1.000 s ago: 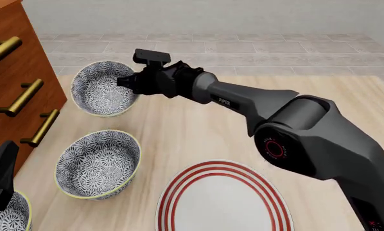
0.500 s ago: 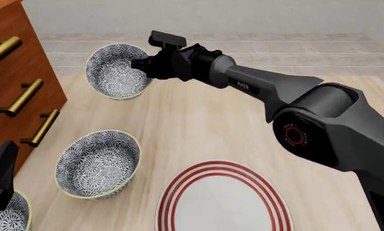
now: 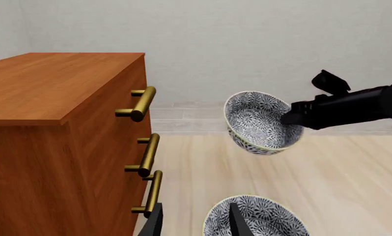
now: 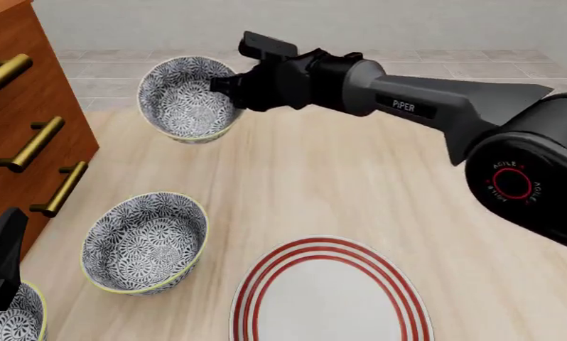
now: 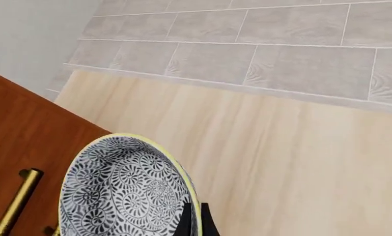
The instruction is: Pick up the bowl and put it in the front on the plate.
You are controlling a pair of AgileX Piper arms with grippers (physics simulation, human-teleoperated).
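Note:
The bowl (image 4: 182, 101), white with a dense dark-blue floral pattern and a yellowish rim, hangs tilted above the far left of the table. My right gripper (image 4: 229, 91) is shut on its right rim. The left wrist view shows the same bowl (image 3: 258, 123) in the air, with the right gripper (image 3: 293, 118) clamped on its edge. In the right wrist view the bowl (image 5: 121, 191) fills the lower part, the right gripper (image 5: 193, 220) pinching its rim. The plate (image 4: 331, 295), white with red rings, lies at the near middle. My left gripper (image 3: 196, 227) is open and holds nothing.
A second patterned bowl (image 4: 146, 241) stands on the table left of the plate, and a third (image 4: 11, 321) sits at the near left corner by the left arm. A wooden dresser (image 4: 23, 114) with brass handles (image 3: 143, 103) lines the left side.
The right gripper has risen and moved right with the far bowl in it, lifting it off the table. The left arm, the other bowls and the plate have not moved.

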